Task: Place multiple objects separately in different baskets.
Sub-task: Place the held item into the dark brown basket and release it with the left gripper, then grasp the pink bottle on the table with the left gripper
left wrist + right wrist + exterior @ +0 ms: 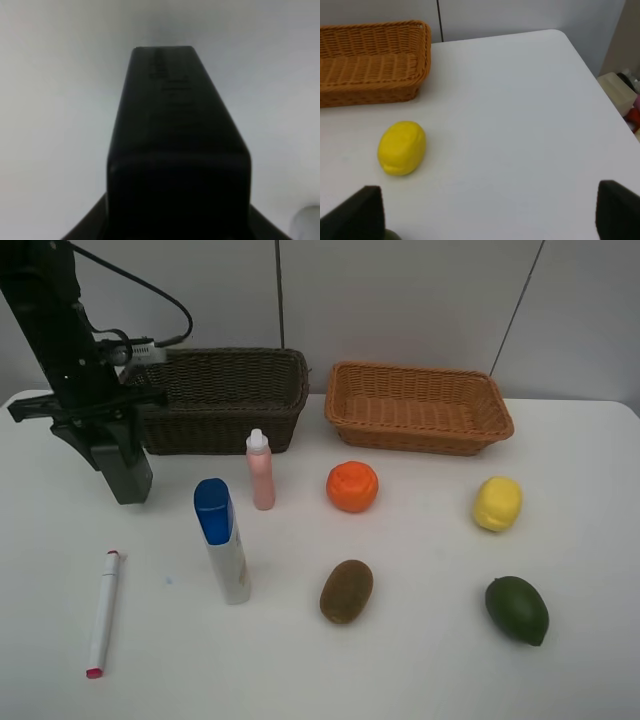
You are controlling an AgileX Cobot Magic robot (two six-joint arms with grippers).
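Observation:
My left gripper (110, 445) stands at the table's left, in front of the dark brown basket (225, 355), its jaws down around the dark green block (127, 472). That block (175, 140) fills the left wrist view. On the table lie a pink bottle (261, 472), a blue-capped tube (222, 540), a marker (103, 613), an orange (352, 486), a kiwi (346, 591), a lemon (497, 503) and a dark green fruit (517, 609). My right gripper (490, 215) is open over bare table, with the lemon (401, 148) ahead of it. The tan basket (420, 375) holds nothing.
Both baskets sit side by side along the table's back edge, against the wall. The right wrist view shows the tan basket (370, 50), the table's right corner and a pale box (617, 92) off the table beyond it.

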